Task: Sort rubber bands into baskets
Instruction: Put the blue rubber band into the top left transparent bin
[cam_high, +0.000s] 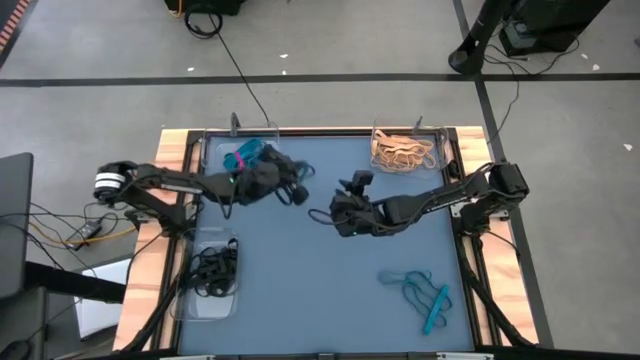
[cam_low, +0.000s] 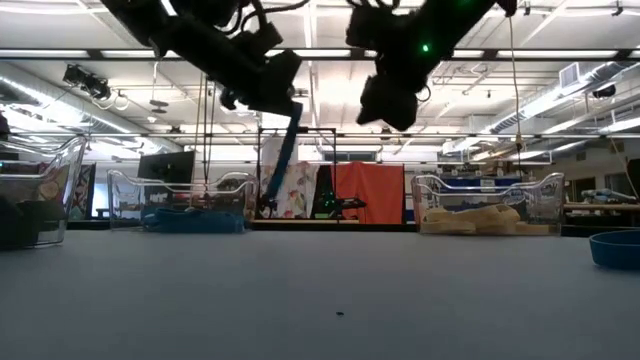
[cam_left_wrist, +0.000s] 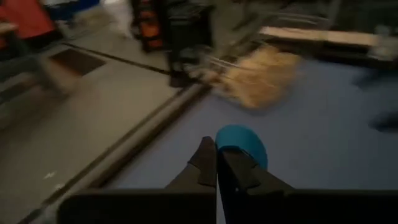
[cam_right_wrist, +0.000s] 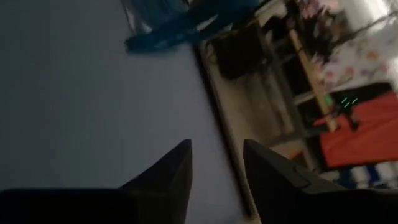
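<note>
The middle of the table (cam_high: 300, 270) is bare, from the near edge up toward the far edge between the baskets. Both arms hang above it, raised off the surface. Clear baskets (cam_high: 404, 150) sit at the far edge and the left edge. Loose teal rubber bands (cam_high: 425, 295) lie near the near right corner.

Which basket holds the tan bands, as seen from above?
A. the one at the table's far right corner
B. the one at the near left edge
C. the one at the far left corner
A: in the high view the tan bands lie in the basket at the far right corner; the near left basket holds black bands.
</note>
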